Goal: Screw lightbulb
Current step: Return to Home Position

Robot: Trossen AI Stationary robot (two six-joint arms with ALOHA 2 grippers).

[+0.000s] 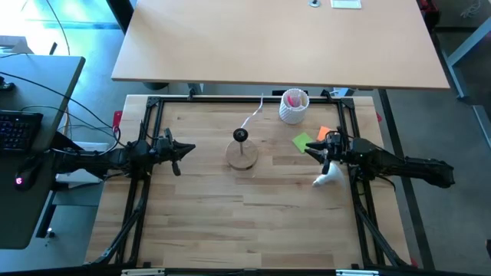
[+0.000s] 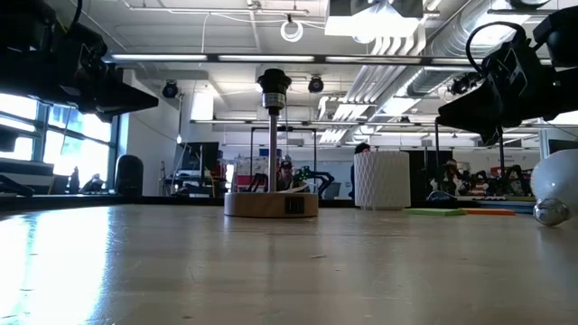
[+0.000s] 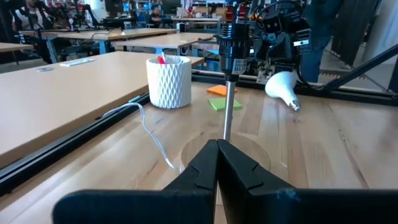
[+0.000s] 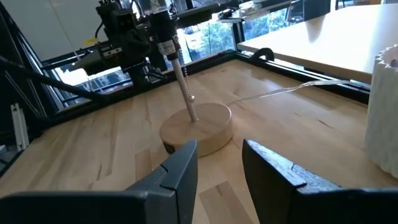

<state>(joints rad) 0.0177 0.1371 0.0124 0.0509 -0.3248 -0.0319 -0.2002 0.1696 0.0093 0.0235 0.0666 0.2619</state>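
Note:
The lightbulb [image 1: 328, 179] is white and lies on its side on the wooden table, just on the near side of my right arm; it also shows in the left wrist view [image 3: 283, 87] and at the low view's right edge [image 2: 553, 185]. The black socket [image 1: 241, 136] stands upright on a thin post on its round wooden base [image 1: 242, 156] at mid-table. My left gripper [image 3: 217, 146] hovers left of the base, shut and empty. My right gripper [image 4: 221, 152] hovers right of the base, open, with nothing between its fingers. Both point level toward the socket.
A white ribbed cup [image 1: 294, 106] with pink contents stands at the far right. Green [image 1: 304, 142] and orange [image 1: 325, 132] paper notes lie under my right gripper. A thin white cord [image 1: 253, 116] runs from the socket base toward the far edge. A black frame rail [image 1: 230, 100] borders the table.

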